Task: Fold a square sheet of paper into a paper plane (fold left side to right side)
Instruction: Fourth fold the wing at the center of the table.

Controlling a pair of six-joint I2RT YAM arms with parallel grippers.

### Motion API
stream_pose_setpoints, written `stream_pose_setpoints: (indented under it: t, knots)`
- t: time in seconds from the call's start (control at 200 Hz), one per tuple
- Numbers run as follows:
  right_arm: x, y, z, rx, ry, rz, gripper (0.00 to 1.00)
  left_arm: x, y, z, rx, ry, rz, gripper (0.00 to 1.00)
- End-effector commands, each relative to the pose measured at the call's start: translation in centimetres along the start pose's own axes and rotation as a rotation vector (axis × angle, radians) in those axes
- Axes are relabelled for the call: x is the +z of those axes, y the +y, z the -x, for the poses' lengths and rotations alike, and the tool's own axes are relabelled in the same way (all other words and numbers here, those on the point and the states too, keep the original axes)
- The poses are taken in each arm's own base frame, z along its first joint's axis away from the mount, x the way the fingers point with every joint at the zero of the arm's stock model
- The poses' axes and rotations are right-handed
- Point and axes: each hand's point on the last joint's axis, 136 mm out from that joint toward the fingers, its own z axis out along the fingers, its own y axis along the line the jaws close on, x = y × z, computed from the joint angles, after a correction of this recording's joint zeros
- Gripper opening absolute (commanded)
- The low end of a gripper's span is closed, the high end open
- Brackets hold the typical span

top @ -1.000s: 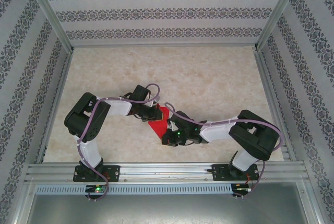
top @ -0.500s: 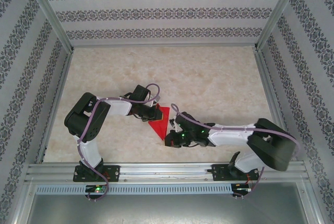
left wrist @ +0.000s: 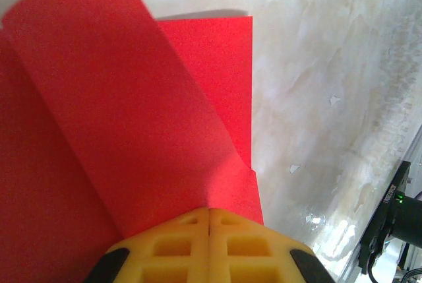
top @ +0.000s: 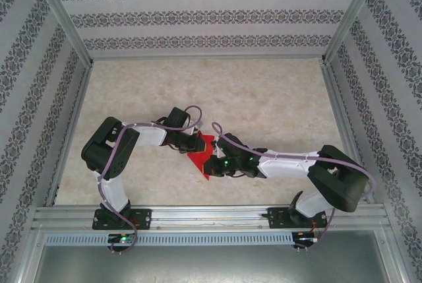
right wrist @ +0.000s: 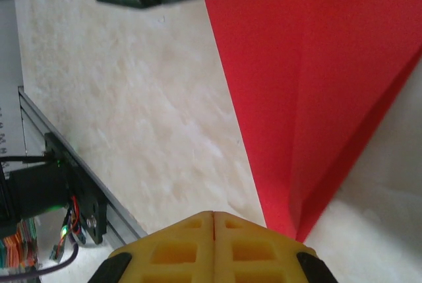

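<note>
Status: red paper point(top: 200, 158) sits near the middle of the marble-look table point(top: 264, 98), toward the near edge, wedged between the two grippers. It's a creased, roughly triangular shape with the narrow end pointing at the arm bases. Left gripper point(top: 194, 144) is at the paper's upper-left edge, right gripper point(top: 210, 164) at its lower-right edge, the two close together. On the left wrist cam the left gripper point(left wrist: 210, 220) has its yellow fingers point(left wrist: 178, 250) clenched, seam closed, with a wide flap of the red paper point(left wrist: 132, 131) running out of the tips and standing up off the table point(left wrist: 330, 65), a flatter layer lying behind it; reads as a pinch on the flap. On the right wrist cam the right gripper point(right wrist: 213, 220) is also clenched, pads pressed flat together. The pointed end of the red paper point(right wrist: 310, 85) ends right beside its tip, a crease running up from that point. Can't tell whether any paper is caught between those pads.
</note>
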Motion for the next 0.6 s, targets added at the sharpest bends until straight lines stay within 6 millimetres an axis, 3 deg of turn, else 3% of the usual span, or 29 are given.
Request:
stream_pose_setpoints:
  t: [0.0, 0.6]
  knots:
    - [0.6, -0.5, 1.6, -0.016, -0.046, -0.026, 0.00, 0.3, 3.3, -1.5, -0.032, 0.028, 0.146, 0.00]
    - [2.2, -3.2, 0.5, 0.036, 0.015, -0.085, 0.00, 0.3, 3.3, -1.5, -0.035, 0.027, 0.146, 0.00]
